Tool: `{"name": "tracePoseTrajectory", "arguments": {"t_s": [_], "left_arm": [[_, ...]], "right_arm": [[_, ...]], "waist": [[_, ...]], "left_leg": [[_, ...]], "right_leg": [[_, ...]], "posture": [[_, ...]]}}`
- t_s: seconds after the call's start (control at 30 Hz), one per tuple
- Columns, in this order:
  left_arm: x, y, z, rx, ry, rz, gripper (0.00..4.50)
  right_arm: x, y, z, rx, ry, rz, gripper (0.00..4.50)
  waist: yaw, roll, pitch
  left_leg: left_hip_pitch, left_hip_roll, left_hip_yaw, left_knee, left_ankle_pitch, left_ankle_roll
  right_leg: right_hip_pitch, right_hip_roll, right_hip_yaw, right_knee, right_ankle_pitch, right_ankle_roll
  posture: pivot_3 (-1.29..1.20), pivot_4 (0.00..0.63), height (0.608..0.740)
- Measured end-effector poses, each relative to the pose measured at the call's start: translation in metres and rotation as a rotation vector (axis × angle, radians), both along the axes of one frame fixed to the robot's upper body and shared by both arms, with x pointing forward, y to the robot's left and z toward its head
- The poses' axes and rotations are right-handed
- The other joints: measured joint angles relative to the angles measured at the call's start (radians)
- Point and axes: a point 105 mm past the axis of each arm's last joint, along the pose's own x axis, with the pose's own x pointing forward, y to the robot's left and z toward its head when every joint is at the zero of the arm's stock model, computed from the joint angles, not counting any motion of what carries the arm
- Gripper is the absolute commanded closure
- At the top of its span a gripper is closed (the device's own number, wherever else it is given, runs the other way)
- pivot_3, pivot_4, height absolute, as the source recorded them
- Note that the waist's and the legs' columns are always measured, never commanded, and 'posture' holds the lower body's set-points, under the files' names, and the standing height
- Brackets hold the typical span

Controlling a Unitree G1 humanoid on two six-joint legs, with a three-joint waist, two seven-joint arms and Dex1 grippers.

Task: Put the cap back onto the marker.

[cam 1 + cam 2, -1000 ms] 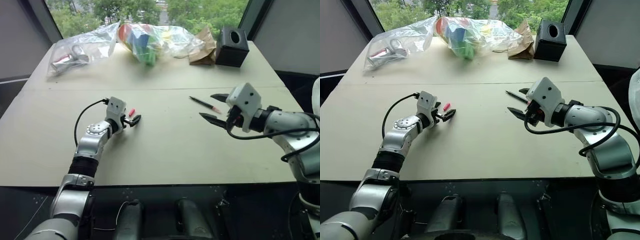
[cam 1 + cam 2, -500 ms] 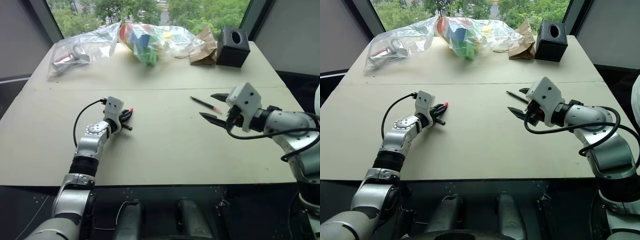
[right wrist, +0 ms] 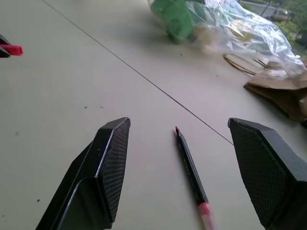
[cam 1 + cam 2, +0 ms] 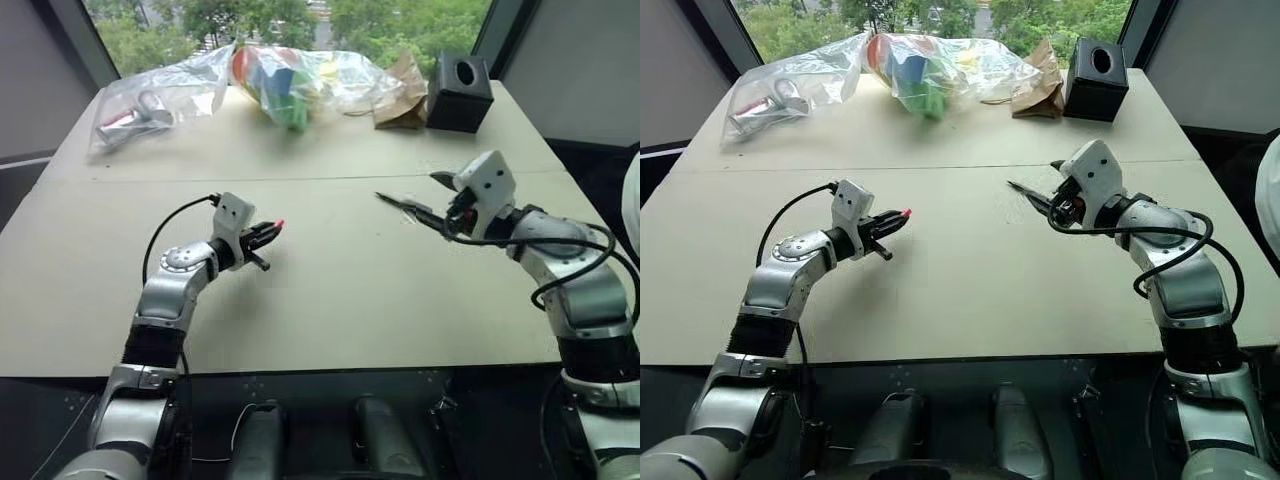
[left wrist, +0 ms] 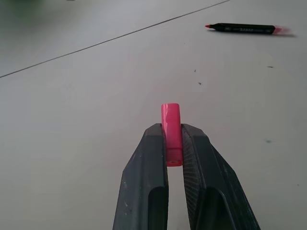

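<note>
Two parts apart: cap (image 5: 171,134) pinched in closed left claw (image 4: 268,234), left-centre of frame, lifted off bench (image 4: 330,300). Marker (image 3: 191,168) lies flat right of centre, tip toward upper left, between wide-open, empty right claw (image 3: 189,165) fingers. Next, I'd judge: grab marker, align w/ cap.

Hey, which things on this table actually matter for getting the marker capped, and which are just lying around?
Part of the job:
- cap, pinched in the left gripper
- marker, flat on the table between the open fingers of the right gripper

Just lying about, at the far edge:
- clear bag of colourful blocks
- second clear bag
- brown paper bag
- black box
</note>
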Motion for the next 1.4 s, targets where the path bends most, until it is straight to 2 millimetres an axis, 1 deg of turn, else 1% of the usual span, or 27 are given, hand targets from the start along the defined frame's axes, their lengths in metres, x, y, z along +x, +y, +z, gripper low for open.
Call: {"name": "tracePoseTrajectory", "arguments": {"t_s": [0.03, 0.13, 0.23, 0.33, 0.43, 0.57, 0.67, 0.87, 1.07, 1.4], "left_arm": [[-0.005, 0.0, 0.006, 0.0, -0.005, -0.032, 4.47], [-0.015, 0.003, 0.019, 0.006, -0.018, -0.088, 4.47], [-0.022, 0.009, 0.024, 0.028, -0.013, -0.119, 4.47], [-0.029, 0.013, 0.033, 0.048, -0.017, -0.145, 4.47], [-0.032, 0.015, 0.039, 0.066, -0.031, -0.15, 4.47], [-0.034, 0.016, 0.04, 0.073, -0.028, -0.153, 4.47], [-0.037, 0.014, 0.045, 0.078, -0.044, -0.164, 4.47], [-0.042, 0.013, 0.047, 0.093, -0.059, -0.168, 4.47], [-0.045, 0.014, 0.045, 0.09, -0.054, -0.156, 4.47], [-0.048, 0.011, 0.051, 0.095, -0.087, -0.143, 4.47]], "right_arm": [[0.007, -0.002, -0.004, 0.016, 0.012, -0.007, 1.13], [0.021, -0.004, -0.014, 0.029, 0.041, -0.008, 1.13], [0.034, -0.005, -0.024, 0.056, 0.072, 0.001, 1.13], [0.048, -0.011, -0.033, 0.062, 0.108, -0.002, 1.13], [0.056, -0.01, -0.043, 0.054, 0.134, 0.02, 1.13], [0.063, -0.012, -0.055, 0.034, 0.182, 0.026, 1.13], [0.066, -0.016, -0.062, 0.025, 0.213, 0.017, 1.13], [0.064, -0.015, -0.083, 0.004, 0.283, 0.018, 1.13], [0.067, -0.013, -0.08, -0.024, 0.289, 0.018, 1.13], [0.069, -0.015, -0.082, -0.054, 0.319, -0.004, 1.13]], "waist": [[-0.001, 0.0, 0.0], [-0.001, 0.0, 0.0], [-0.002, 0.0, 0.0], [-0.002, 0.0, 0.0], [-0.003, 0.0, 0.0], [-0.004, 0.0, 0.0], [-0.004, 0.001, 0.0], [-0.007, 0.001, 0.0], [-0.013, 0.001, 0.001], [-0.028, 0.001, 0.001]], "left_leg": [[0.0, 0.0, 0.0, 0.0, 0.0, 0.0], [0.0, 0.0, 0.0, 0.0, 0.0, 0.0], [0.0, 0.0, 0.001, 0.0, 0.0, 0.0], [0.0, 0.0, 0.0, 0.0, 0.0, 0.0], [0.0, 0.0, 0.0, 0.0, 0.0, 0.0], [0.0, 0.0, 0.0, 0.0, 0.0, 0.0], [0.0, 0.0, 0.0, -0.001, 0.0, 0.0], [0.0, 0.0, 0.0, -0.001, 0.0, 0.0], [0.0, 0.0, 0.0, -0.001, 0.0, 0.0], [0.0, 0.0, 0.0, -0.001, 0.0, 0.0]], "right_leg": [[0.0, 0.0, 0.0, 0.0, 0.0, 0.0], [0.0, 0.0, 0.0, 0.0, 0.0, 0.0], [0.0, 0.0, 0.0, 0.0, 0.0, 0.0], [0.0, 0.0, 0.0, 0.0, 0.0, 0.0], [0.0, 0.0, 0.0, 0.0, 0.0, 0.0], [0.0, 0.0, 0.0, 0.0, 0.0, 0.0], [0.0, 0.0, 0.0, 0.0, 0.0, 0.0], [0.0, 0.0, 0.0, 0.0, 0.0, 0.0], [0.0, 0.0, 0.0, 0.0, 0.0, 0.0], [0.0, 0.0, 0.0, 0.0, 0.0, 0.0]], "posture": [[0.0, 0.15, 0.74], [0.0, 0.15, 0.74], [0.0, 0.15, 0.74], [0.0, 0.15, 0.74], [0.0, 0.15, 0.74], [0.0, 0.15, 0.74], [0.0, 0.15, 0.74], [0.0, 0.15, 0.74], [0.0, 0.15, 0.74], [0.0, 0.15, 0.74]]}}
